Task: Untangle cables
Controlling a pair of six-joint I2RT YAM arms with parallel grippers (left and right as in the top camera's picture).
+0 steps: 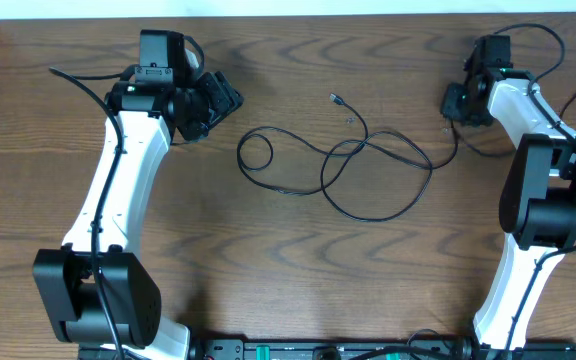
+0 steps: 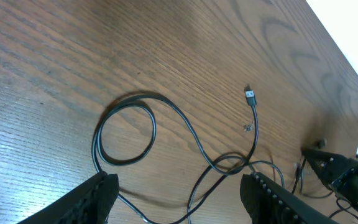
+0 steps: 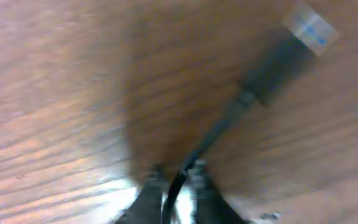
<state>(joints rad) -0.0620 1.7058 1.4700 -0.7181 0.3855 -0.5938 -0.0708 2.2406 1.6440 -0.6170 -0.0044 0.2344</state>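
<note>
The thin black cables (image 1: 313, 150) lie in loose crossing loops on the middle of the wooden table, with a small round loop (image 1: 240, 152) at the left. One silver plug end (image 1: 335, 98) lies free at the back, with a tiny pale piece (image 1: 351, 118) next to it. My left gripper (image 1: 218, 100) is open and empty, left of the loops. In the left wrist view its fingers (image 2: 179, 199) straddle the cable (image 2: 188, 130) from above. My right gripper (image 1: 455, 104) is shut on a cable (image 3: 222, 124) just behind its plug (image 3: 281, 53).
The table's back edge (image 1: 298, 12) runs along the top. Thicker arm wires (image 1: 543, 40) hang at the back right. A black bar (image 1: 328, 350) with electronics sits along the front edge between the arm bases.
</note>
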